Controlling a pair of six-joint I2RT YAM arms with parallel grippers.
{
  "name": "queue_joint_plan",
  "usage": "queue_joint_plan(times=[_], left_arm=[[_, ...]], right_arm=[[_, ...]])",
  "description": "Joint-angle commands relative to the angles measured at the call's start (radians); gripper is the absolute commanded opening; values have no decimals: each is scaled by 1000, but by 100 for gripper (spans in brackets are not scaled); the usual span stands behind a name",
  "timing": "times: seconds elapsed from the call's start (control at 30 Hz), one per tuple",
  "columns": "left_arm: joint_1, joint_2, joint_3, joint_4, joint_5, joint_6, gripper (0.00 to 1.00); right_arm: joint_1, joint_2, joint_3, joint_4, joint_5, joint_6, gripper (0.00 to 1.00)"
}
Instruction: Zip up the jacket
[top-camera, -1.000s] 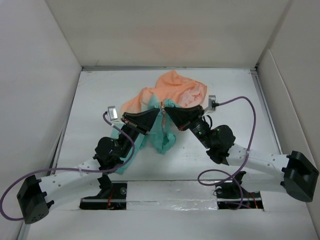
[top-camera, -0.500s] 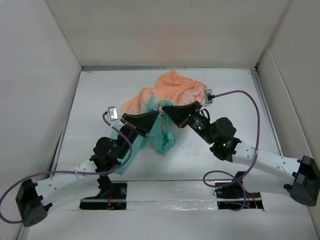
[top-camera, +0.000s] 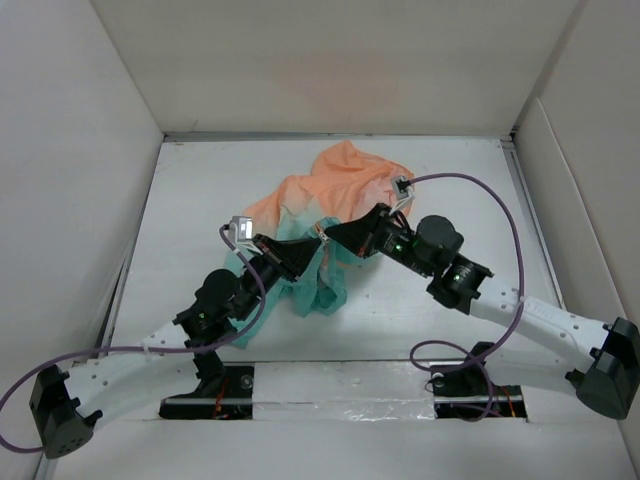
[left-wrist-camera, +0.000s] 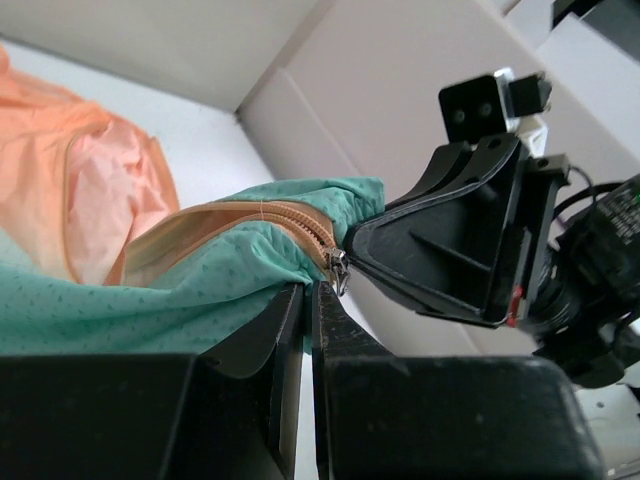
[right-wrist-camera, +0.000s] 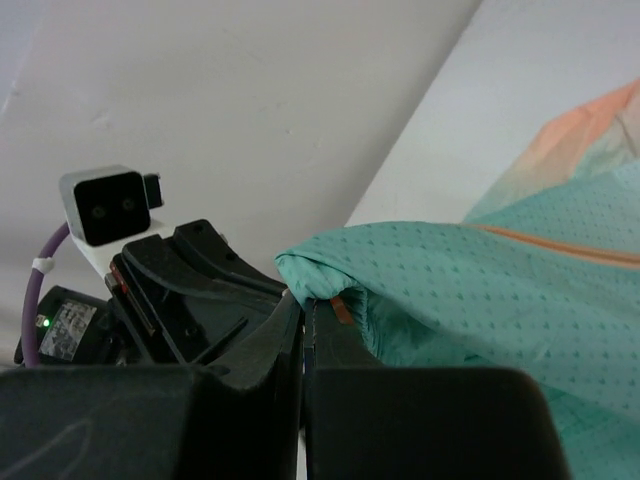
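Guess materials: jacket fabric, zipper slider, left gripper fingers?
The jacket looks like thin woven synthetic, perhaps nylon or polyester: matte, with a fine dotted pattern and soft crumples, and light glows through the orange part. The zipper slider is probably metal: silvery with a glint. On the left gripper, the fingers look like rigid black plastic with a satin finish.

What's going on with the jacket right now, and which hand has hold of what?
The jacket is bunched up and pinched from both sides. The left hand is shut on teal fabric right beside the zipper slider. The right hand is shut on a teal fold facing it, almost tip to tip. The slider sits at the teal end of the orange zipper, so the zipping looks barely begun.
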Motion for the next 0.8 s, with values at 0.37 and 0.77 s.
queue_joint_plan(times=[0.37, 0.77], left_arm=[[-14, 34, 32, -221, 180, 13, 0], [-14, -33, -17, -250, 198, -16, 0]], right_arm=[[-65, 13, 2, -8, -178, 146, 0], [-75, 64, -174, 158, -104, 213, 0]])
